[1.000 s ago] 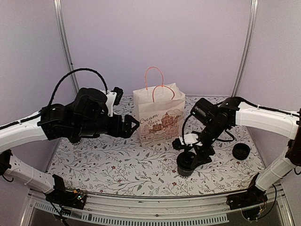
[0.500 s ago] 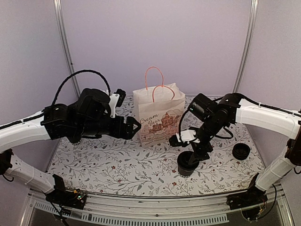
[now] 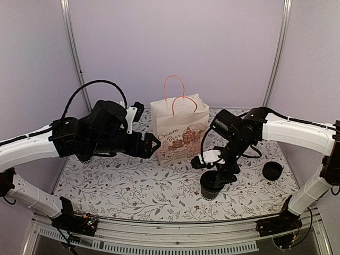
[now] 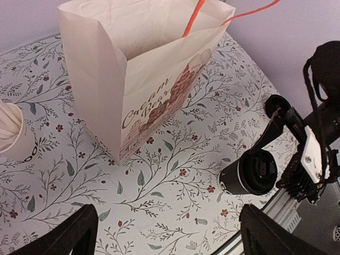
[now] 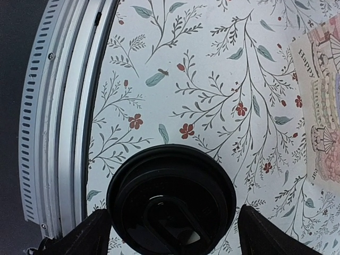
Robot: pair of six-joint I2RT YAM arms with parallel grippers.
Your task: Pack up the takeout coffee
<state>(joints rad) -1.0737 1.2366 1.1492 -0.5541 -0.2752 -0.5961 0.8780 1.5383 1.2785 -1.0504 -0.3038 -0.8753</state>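
The takeout coffee [image 3: 209,188], a black cup with a black lid, stands upright near the table's front right, a short way in front of the white paper bag [image 3: 178,130]. My right gripper [image 3: 219,178] hovers straight above it, open, a finger on either side of the lid [image 5: 171,199] without gripping it. In the left wrist view the cup [image 4: 248,173] sits right of the open-topped bag [image 4: 143,69]. My left gripper [image 3: 153,144] hangs open and empty beside the bag's left face.
A low stack of black lids [image 3: 272,170] lies at the right edge. A cup of white straws [image 4: 11,135] stands left of the bag. The metal front rail [image 5: 58,122] runs close beside the coffee. The bag's orange handles [image 3: 174,87] stick up.
The right wrist has kept its height above the coffee and turned slightly. The left arm has edged right, closer to the bag. The cup and bag have stayed put.
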